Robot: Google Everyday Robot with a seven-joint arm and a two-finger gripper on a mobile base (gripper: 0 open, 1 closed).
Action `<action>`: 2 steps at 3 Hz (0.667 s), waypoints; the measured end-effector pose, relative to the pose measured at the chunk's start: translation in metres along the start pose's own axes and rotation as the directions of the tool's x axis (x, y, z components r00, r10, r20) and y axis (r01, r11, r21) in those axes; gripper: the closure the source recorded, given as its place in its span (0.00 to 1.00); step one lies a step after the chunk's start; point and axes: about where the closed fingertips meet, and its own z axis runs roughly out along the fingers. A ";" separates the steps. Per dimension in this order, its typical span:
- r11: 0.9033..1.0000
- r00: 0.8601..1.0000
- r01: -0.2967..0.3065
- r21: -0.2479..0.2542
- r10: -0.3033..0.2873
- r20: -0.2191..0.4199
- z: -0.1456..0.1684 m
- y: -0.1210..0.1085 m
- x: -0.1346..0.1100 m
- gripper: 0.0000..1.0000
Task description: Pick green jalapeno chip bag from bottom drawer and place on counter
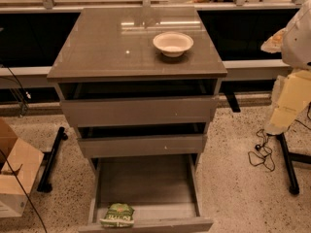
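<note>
Green jalapeno chip bag (117, 215): lies flat, long axis left-right, front-left in the open bottom drawer (146, 183). Gripper (275, 41): we find it at the right edge, level with the counter (121, 47), with the bag well below and left; it is fully open.

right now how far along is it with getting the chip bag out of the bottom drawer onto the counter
Done: the bottom drawer stands open. In hand: nothing; the gripper hangs at the right edge, well clear of the green jalapeno chip bag, which lies at the drawer's front left. Left: grasp, lift, and place it on the counter, where a white bowl sits.
</note>
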 end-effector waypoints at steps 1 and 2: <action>1.000 1.000 0.000 0.000 0.000 0.000 0.000 0.000 0.000 0.00; 0.999 0.997 0.036 -0.015 -0.035 0.073 0.017 0.012 -0.022 0.00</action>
